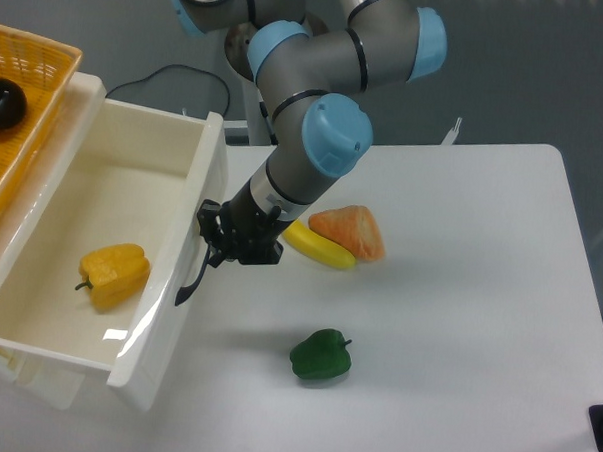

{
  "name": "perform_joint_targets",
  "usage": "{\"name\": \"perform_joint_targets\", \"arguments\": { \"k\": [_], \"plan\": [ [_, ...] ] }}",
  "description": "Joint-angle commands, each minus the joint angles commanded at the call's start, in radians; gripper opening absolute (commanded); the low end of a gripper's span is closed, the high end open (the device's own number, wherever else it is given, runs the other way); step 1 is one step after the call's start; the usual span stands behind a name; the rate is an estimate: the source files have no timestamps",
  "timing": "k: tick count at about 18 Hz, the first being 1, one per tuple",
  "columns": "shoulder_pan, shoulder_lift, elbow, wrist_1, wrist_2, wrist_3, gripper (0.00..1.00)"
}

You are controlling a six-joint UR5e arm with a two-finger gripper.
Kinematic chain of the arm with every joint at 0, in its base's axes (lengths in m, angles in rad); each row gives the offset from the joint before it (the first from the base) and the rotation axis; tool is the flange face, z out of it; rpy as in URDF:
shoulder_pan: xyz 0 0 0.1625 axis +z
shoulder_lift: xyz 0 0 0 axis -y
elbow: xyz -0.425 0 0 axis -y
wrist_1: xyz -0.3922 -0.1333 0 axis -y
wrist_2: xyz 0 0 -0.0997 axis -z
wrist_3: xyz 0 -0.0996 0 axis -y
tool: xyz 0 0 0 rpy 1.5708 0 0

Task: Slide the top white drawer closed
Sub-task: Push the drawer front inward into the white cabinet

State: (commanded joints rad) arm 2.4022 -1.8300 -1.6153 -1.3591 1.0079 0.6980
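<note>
Glossy cream-white plastic filled the left side of the view: the top white drawer (101,227) stood pulled out from its cabinet, its open box slanting toward the lower left corner. A yellow bell pepper (111,275) lay on the drawer's floor, near the front panel. The black arched handle (192,279) curved off the outer face of that panel.

The gripper (219,244) was pressed up against the front panel at the upper end of the handle. Its dark jaws merged with the handle and the panel's shadow, so I cannot tell whether they were apart or together. The arm (305,156) rose from it in grey links with pale blue joint caps.

On the white counter (479,294), just right of the gripper, a yellow banana-like fruit (319,248) lay touching an orange wedge-shaped piece (350,231). A green bell pepper (321,355) sat alone nearer the front edge, well apart from both. At the upper left, a yellow woven basket (31,114) sat beside the drawer, holding a round black object (5,104). A black cable (158,80) ran behind the drawer.
</note>
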Motion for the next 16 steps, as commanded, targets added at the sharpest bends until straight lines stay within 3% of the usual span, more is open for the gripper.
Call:
{"name": "perform_joint_targets", "arguments": {
  "k": [16],
  "plan": [
    [-0.015, 0.026, 0.0, -0.028, -0.043, -0.002, 0.03]
  ]
}}
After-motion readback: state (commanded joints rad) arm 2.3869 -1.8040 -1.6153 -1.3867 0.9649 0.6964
